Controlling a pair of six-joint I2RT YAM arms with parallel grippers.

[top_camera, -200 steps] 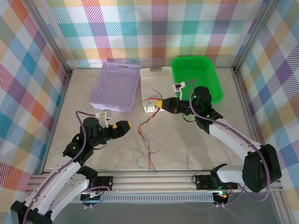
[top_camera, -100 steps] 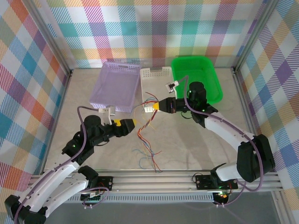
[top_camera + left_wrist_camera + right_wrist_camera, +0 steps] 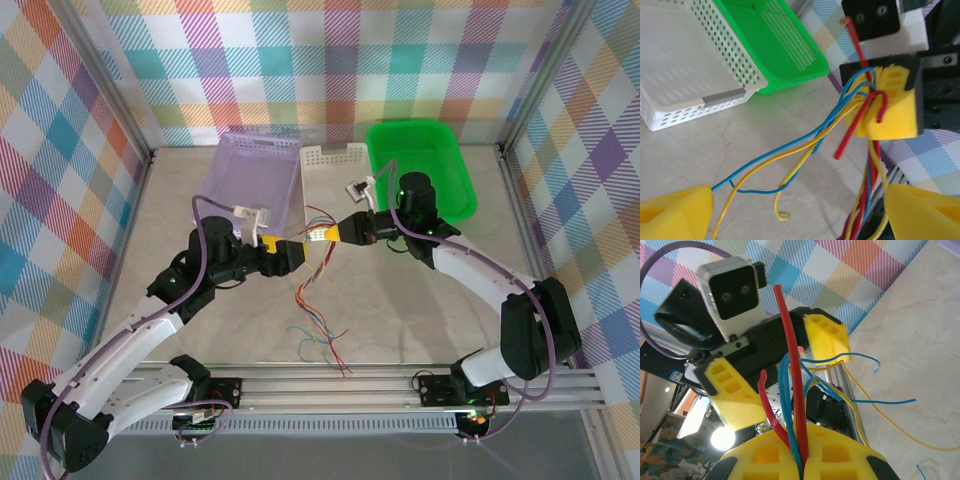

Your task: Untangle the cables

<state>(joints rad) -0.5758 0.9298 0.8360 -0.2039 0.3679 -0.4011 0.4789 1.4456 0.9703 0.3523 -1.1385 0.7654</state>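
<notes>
The cables (image 3: 312,300) are thin red, blue and yellow strands. My right gripper (image 3: 328,234) is shut on their upper ends above the table's middle, and the rest trails down to the tabletop. In the right wrist view its yellow pads (image 3: 840,457) pinch the red and blue strands (image 3: 792,365). My left gripper (image 3: 303,250) is open and faces it from the left, very close. In the left wrist view blue and yellow strands (image 3: 790,148) cross the gap of the left gripper (image 3: 800,215), touching neither finger as far as I can see.
A purple basket (image 3: 232,200), a white perforated basket (image 3: 352,156) and a green basket (image 3: 455,165) stand in a row at the back. Loose cable ends curl on the table near the front rail (image 3: 330,378). Plaid walls close in both sides.
My left arm has swung forward and right, bringing its open gripper up to the right gripper. The right gripper has shifted slightly left, still holding the cables.
</notes>
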